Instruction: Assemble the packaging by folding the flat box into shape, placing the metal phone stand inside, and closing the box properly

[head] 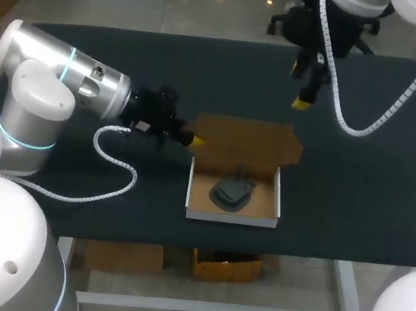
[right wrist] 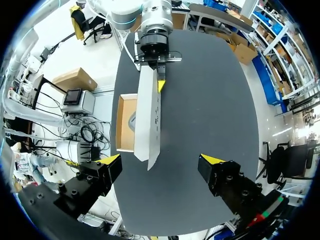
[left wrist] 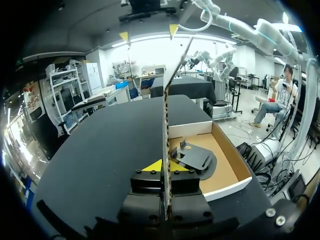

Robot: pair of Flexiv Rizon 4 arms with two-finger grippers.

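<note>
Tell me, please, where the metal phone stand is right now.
In the head view, the metal phone stand lies inside the open box, right of the left end effector.

A dark table (head: pixel 357 190) with rounded corners fills the scene, its matte top running wide from left to right on a pale metal frame. One thing lies directly on it: a shallow cardboard box (head: pixel 230 218), white on the outside and brown inside. The box sits open near the near edge, about midway between the left and right ends. Its lid flap (head: pixel 245 137) rises from the far wall and stands roughly upright above the tabletop.
</note>
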